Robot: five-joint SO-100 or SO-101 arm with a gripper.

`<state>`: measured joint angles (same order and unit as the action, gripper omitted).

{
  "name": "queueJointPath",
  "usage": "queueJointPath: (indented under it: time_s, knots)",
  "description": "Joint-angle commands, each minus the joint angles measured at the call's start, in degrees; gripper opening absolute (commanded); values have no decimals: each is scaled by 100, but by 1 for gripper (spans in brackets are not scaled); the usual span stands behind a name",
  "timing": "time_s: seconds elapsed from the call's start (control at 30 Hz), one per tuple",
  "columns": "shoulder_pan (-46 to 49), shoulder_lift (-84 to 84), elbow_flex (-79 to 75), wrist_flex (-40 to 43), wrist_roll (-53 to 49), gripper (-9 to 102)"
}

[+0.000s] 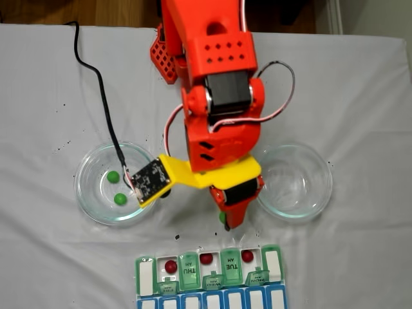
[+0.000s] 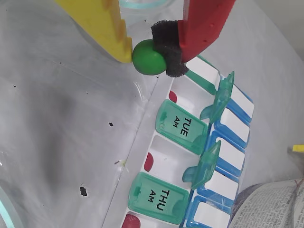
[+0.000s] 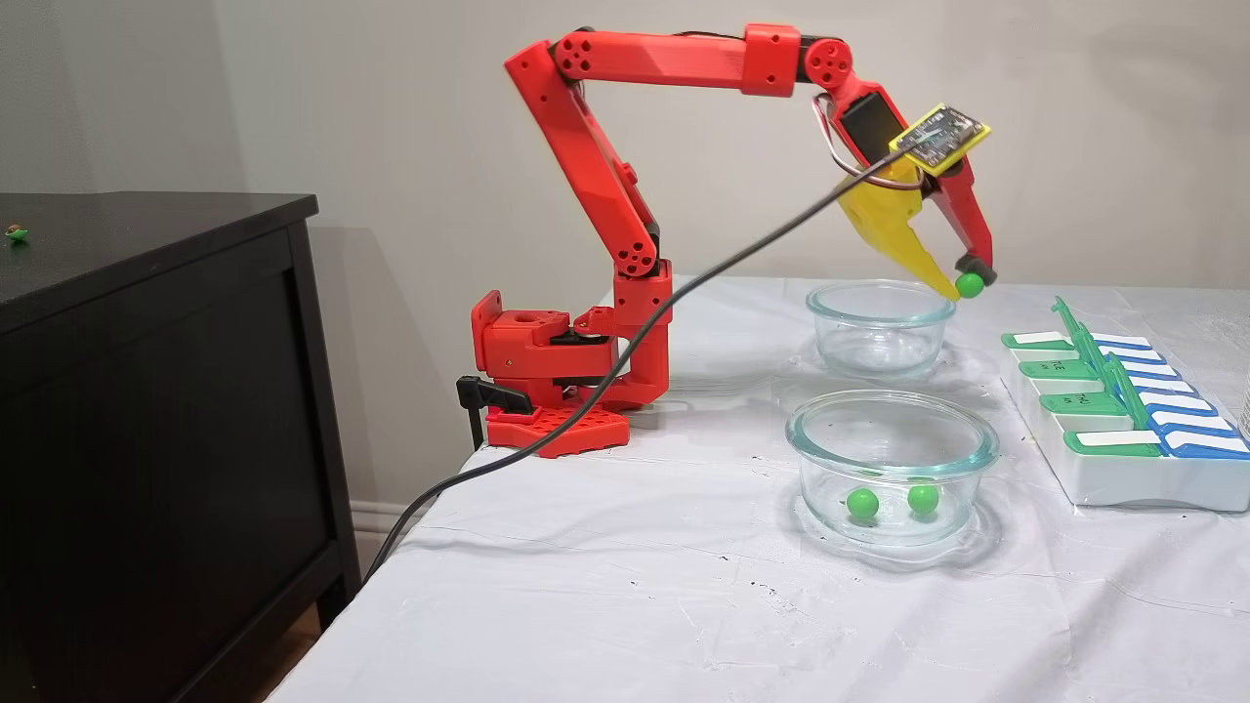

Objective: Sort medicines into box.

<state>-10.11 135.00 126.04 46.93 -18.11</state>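
We see the hand pinching a green ball between its yellow and red fingertips, raised above the bench, the pill box lying at five o'clock in the wrist view.

Home room, hobby robot setup.
A table draped in white cloth is seen against a plain painted wall; a dark wooden cabinet, baseboard and wood floor are shown.
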Motion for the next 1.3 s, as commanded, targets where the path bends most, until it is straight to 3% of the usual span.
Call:
queueJointPath:
  time_s: [0.0,0.53,1.27]
  knots:
    - [-167,35,-659,-141,44,0]
    - [-316,-1424,-1239,-1116,387,0]
    - [-475,-2461,-1863,-1354,475,0]
